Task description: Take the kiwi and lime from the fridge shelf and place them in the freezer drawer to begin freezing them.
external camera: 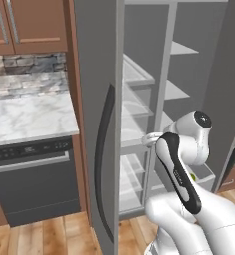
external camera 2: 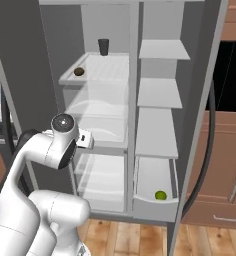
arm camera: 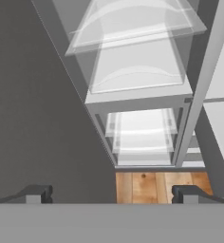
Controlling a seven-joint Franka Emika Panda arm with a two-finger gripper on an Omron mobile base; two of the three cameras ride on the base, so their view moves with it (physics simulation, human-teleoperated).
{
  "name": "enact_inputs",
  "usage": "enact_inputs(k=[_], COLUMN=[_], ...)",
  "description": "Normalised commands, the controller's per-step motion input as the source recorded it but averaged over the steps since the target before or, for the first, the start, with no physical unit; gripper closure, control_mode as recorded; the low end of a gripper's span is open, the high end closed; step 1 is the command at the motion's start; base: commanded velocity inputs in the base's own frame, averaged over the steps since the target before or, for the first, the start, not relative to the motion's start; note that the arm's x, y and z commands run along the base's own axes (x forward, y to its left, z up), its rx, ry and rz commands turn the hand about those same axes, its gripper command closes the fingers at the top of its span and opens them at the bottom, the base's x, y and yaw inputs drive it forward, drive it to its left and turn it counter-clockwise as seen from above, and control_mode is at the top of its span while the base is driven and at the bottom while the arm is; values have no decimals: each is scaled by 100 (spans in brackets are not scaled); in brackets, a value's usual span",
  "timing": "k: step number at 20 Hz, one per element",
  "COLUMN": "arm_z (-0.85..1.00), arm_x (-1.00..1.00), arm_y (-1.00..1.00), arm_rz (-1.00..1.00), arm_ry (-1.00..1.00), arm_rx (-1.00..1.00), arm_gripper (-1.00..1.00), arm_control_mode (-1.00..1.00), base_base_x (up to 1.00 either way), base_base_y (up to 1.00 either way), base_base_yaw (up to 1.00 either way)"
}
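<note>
The kiwi (external camera 2: 79, 72) lies on the top ribbed shelf (external camera 2: 110, 67) of the fridge's left column, near that shelf's front left corner, at about ten o'clock in the right base view; it is a dark oval whose long axis runs roughly left to right across the shelf, though it is too small to judge more finely. A dark cup (external camera 2: 104, 47) stands upright further back on the same shelf, at about one o'clock from the kiwi and well apart from it. The lime (external camera 2: 161, 195) rests inside the freezer drawer (external camera 2: 155, 202), which is pulled out at the bottom of the right column, at about five o'clock in that view; the lime is round, with no clear axis. The arm is folded, its elbow high and its hand reaching toward the left column's middle shelves. The gripper (arm camera: 113, 194) points down along those shelves toward the wooden floor (arm camera: 156, 186), its fingers spread fully wide, holding and touching nothing.
</note>
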Motion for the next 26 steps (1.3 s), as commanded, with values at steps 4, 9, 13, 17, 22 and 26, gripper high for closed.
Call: enact_inputs(k=[4, 9, 13, 17, 22, 26], arm_z=[0, 0, 0, 0, 0, 0], arm_x=[0, 0, 0, 0, 0, 0], arm_y=[0, 0, 0, 0, 0, 0], arm_rz=[0, 0, 0, 0, 0, 0], arm_ry=[0, 0, 0, 0, 0, 0], arm_rx=[0, 0, 0, 0, 0, 0], arm_gripper=[-100, -100, -100, -100, -100, -100], arm_control_mode=[100, 100, 100, 100, 100, 100], base_base_x=[18, 39, 46, 51, 46, -4], base_base_y=[-23, -9, -18, 0, -19, 2], base_base_yaw=[0, 0, 0, 0, 0, 0])
